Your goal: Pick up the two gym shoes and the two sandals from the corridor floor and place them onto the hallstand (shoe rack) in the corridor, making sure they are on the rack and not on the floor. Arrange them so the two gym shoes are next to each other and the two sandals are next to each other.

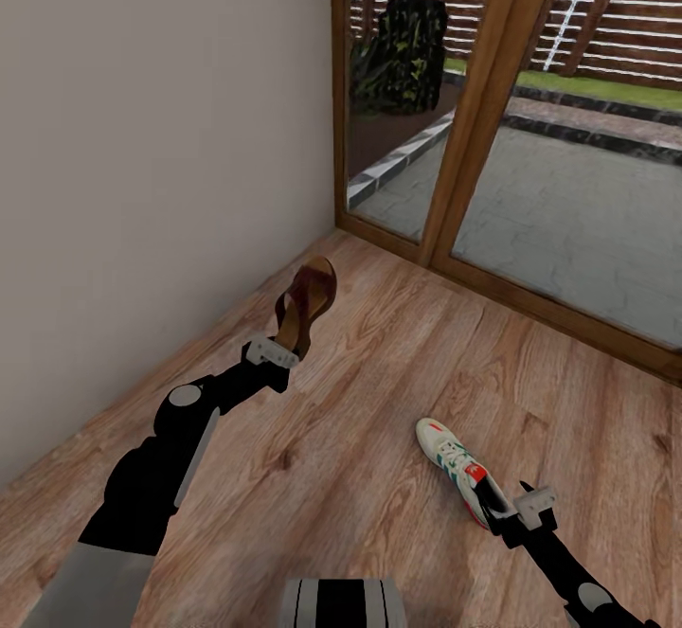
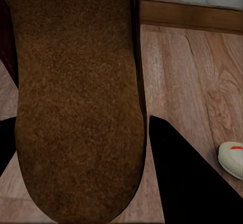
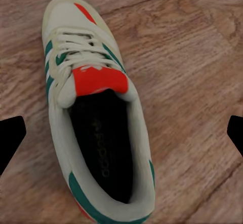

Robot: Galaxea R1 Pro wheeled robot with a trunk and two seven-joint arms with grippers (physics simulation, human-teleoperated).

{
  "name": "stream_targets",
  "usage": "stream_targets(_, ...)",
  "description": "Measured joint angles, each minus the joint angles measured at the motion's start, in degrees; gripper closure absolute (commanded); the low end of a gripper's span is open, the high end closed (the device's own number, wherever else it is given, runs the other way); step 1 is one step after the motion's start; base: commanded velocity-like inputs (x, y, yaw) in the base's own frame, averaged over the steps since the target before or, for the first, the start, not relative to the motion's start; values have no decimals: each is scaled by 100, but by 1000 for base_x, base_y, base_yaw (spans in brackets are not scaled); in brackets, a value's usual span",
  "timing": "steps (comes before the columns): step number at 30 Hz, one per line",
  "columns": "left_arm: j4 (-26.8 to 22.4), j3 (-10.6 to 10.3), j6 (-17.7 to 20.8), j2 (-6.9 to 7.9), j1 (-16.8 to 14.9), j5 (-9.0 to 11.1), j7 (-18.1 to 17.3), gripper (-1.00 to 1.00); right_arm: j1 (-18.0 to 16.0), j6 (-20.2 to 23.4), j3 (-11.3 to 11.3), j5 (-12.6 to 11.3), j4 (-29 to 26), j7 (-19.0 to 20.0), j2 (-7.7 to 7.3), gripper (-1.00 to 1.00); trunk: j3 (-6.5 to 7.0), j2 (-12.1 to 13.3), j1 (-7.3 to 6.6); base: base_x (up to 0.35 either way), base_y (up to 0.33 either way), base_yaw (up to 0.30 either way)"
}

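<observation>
Left gripper (image 1: 287, 349) is clamped on a brown sandal (image 1: 306, 305), lifted off the corridor floor (image 1: 398, 363) and held by its heel end, footbed toward the camera, near the pale wall (image 1: 142, 154). Head view, right side: right gripper (image 1: 507, 512) sits at the heel end of a white gym shoe (image 1: 458, 478) with green stripes and a red tongue patch; shoe lies flat on the planks, toe pointing away from the robot. Can't tell from this angle if the fingers touch it. Glass door (image 1: 568, 183) with a wooden frame (image 1: 478, 107) behind, paving and a dark shrub (image 1: 403, 50) outside.

Left wrist view: sandal (image 2: 76, 97) footbed is close up, held between the two dark fingers (image 2: 187, 178). Gym shoe toe (image 2: 232, 158) shows at the frame edge, on the floor (image 2: 192, 77), well apart from the sandal.

Right wrist view: gym shoe (image 3: 96, 117) seen from above, dark inside, laces and red tongue visible, resting on the floor (image 3: 187, 62). Fingertips (image 3: 10, 138) are spread wide on either side of it, not touching, so the right gripper is not closed.
</observation>
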Motion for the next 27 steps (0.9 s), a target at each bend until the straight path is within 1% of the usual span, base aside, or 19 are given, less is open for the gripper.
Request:
stream_targets(12, 4, 0, 0, 0, 7, -4, 0, 100, 0, -2, 0, 0, 3, 0, 0, -100, -346, -16, 31, 0, 0, 0)
stream_targets(19, 2, 0, 1, 0, 9, 7, 8, 100, 0, -5, 0, 0, 0, 0, 0, -100, -393, -16, 31, 0, 0, -15)
stream_targets(21, 4, 0, 0, -1, 8, 5, 8, 100, 0, -6, -1, 0, -1, 0, 0, -100, -406, -16, 31, 0, 0, -129)
stream_targets(24, 5, 0, -1, -1, 8, -4, 9, 100, 1, -4, -1, 0, 0, 0, 0, -100, -492, -20, 39, 0, 0, -175)
stream_targets(27, 0, -1, 0, -1, 8, 5, 9, 100, 1, -1, -1, 0, -2, 0, 0, -100, -512, -20, 38, 0, 0, -163)
